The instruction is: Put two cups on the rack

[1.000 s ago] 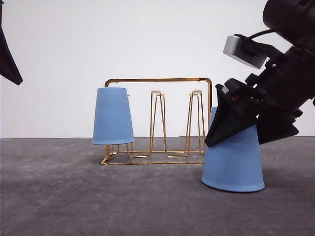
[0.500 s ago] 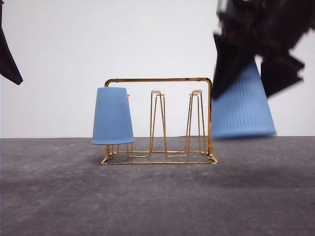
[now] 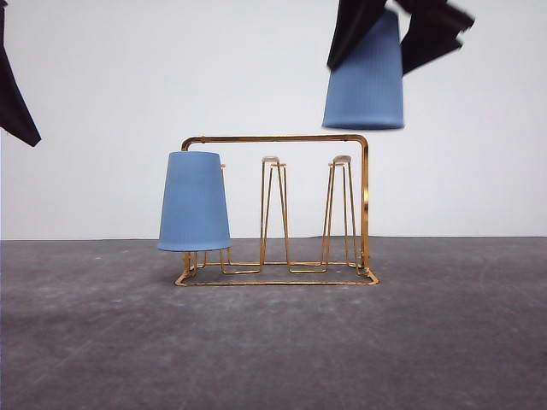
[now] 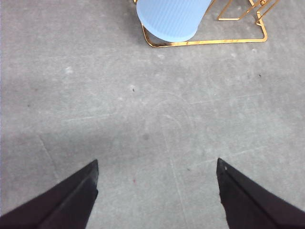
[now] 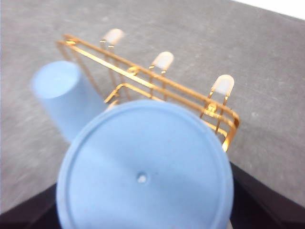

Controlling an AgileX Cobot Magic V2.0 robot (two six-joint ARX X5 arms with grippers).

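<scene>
We see the left end effector (image 4: 157, 191) spread wide above the bare table (image 3: 273, 342). Beyond it, one cup (image 3: 194, 202) sits inverted on the rack (image 3: 278, 209); the right end effector (image 3: 376, 30) holds the second cup (image 3: 366, 81) inverted above the rack's right end. We read no brand, label or writing.

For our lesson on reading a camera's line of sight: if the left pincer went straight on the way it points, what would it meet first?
The left pincer is open and points down at bare grey table. It would probably meet that first, short of the hung cup and the rack.
</scene>
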